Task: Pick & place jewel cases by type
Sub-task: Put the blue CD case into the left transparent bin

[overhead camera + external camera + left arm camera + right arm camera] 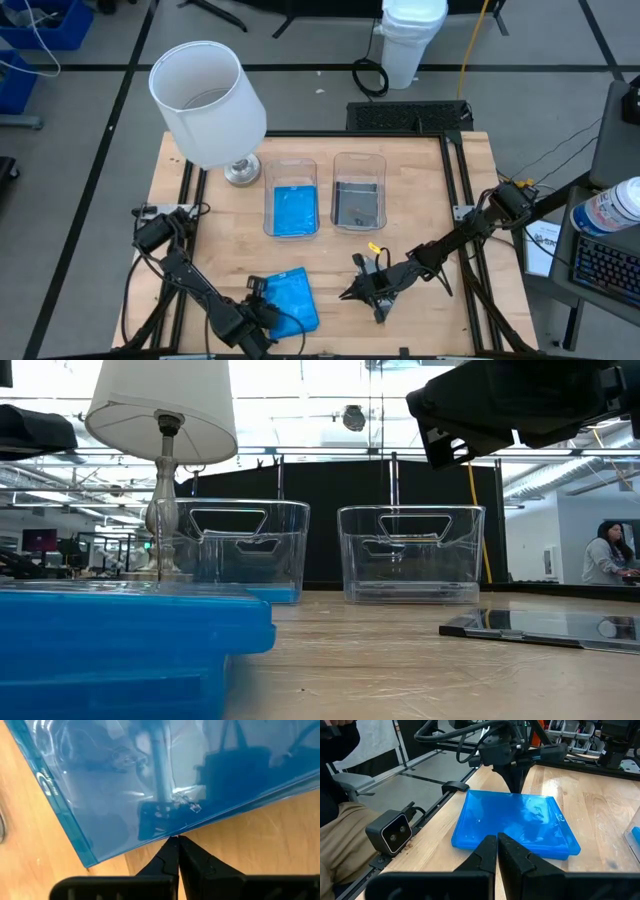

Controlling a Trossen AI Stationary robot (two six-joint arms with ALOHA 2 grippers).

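On the wooden table (420,200) the blue jewel case (288,299) lies flat near the front edge, and your left gripper (176,841) — fingers pressed together, empty — sits at its rim, so spread them before sliding under that edge — the right gripper (497,838) waits nearby, also shut

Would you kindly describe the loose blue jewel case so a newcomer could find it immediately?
Start from the white lamp and come down to the table's near edge. The blue jewel case lies flat there beside the left hand; unlike the other blue case, it is outside the tubs.
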